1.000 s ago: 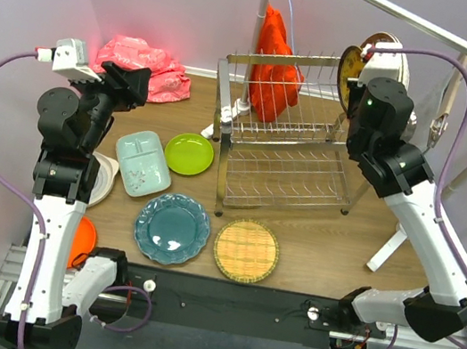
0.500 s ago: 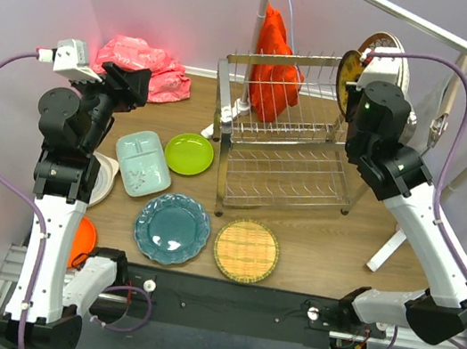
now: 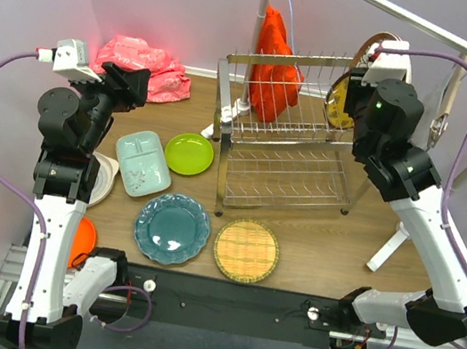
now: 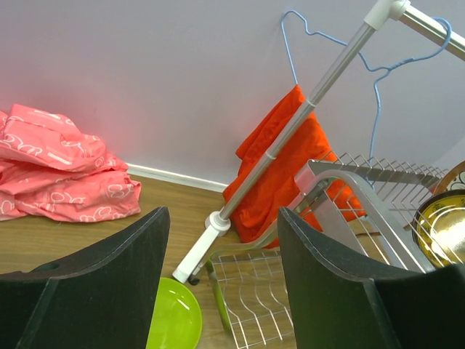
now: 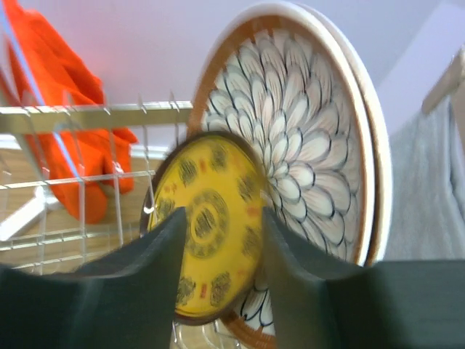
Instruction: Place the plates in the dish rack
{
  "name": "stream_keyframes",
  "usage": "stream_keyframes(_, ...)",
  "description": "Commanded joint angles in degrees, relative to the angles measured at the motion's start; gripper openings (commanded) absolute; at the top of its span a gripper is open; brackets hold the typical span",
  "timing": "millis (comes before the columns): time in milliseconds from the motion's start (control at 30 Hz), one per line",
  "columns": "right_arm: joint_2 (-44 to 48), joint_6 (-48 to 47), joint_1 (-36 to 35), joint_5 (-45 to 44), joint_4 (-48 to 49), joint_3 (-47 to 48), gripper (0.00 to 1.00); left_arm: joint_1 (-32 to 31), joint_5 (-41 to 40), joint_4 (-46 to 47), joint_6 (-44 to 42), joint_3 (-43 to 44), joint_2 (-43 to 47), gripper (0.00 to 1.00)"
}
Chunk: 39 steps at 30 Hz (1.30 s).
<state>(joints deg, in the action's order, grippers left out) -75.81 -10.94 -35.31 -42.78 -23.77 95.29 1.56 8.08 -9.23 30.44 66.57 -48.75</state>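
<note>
My right gripper (image 3: pixel 358 90) (image 5: pixel 221 243) is open at the top right end of the dish rack (image 3: pixel 285 138). A small dark-yellow plate (image 3: pixel 340 99) (image 5: pixel 211 218) stands just beyond its fingertips in the upper tier, free of the fingers. It leans against the white petal-patterned plate (image 3: pixel 381 43) (image 5: pixel 312 145). My left gripper (image 3: pixel 132 84) (image 4: pixel 223 214) is open and empty, held high over the table's left side. On the table lie a mint divided tray (image 3: pixel 142 162), a lime green plate (image 3: pixel 188 153) (image 4: pixel 174 320), a teal scalloped plate (image 3: pixel 171 228) and a woven-yellow plate (image 3: pixel 246 250).
An orange plate (image 3: pixel 83 241) and a pale plate (image 3: pixel 104 179) lie partly hidden under my left arm. A red-orange cloth (image 3: pixel 275 64) hangs from a pole behind the rack. A pink bag (image 3: pixel 144 64) lies at the back left. A clothes rail crosses the back right.
The small dark-yellow plate has dropped lower and left into the rack's upper tier. My right gripper has opened and let go of the plate. The left arm has not moved.
</note>
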Motion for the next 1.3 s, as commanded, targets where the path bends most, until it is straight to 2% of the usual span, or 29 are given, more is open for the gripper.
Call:
stream_keyframes(0,0.5,-3.3,0.2,7.1,1.0,6.4,0.62,0.5,1.6,-0.2,-1.4,0.0,0.3,0.7)
stream_keyframes(33,0.4,-3.6,0.2,8.1,1.0,6.8,0.68,0.5,1.9,-0.2,-1.6,0.0,0.3,0.7)
stream_keyframes(133,0.7,-4.8,0.2,11.6,1.0,7.8,0.76,0.5,2.5,-0.5,-2.0,0.1,0.3,0.7)
stream_keyframes(300,1.2,-6.1,0.2,16.8,0.8,8.2,0.84,0.6,3.2,-1.9,-2.7,0.1,0.4,0.7)
stream_keyframes(500,2.9,-7.6,0.2,31.2,-0.2,8.6,1.0,0.6,4.0,-3.3,-3.2,-0.4,0.8,0.7)
stream_keyframes(733,5.8,-4.4,0.2,54.3,-2.8,7.1,1.0,0.6,4.6,-5.1,-3.5,-1.2,1.7,0.7)
stream_keyframes(1067,7.7,-2.6,0.2,79.8,-5.1,2.7,0.96,0.5,9.7,-7.0,-4.6,-3.4,2.9,0.7)
stream_keyframes(1133,8.4,-4.3,0.2,84.9,-5.7,0.8,0.92,0.5,10.5,-7.5,-4.9,-4.2,3.4,0.7)
stream_keyframes(1267,11.6,-12.5,0.2,92.0,-6.7,-4.5,0.91,0.6,12.6,-8.9,-5.2,-6.2,4.5,0.7)
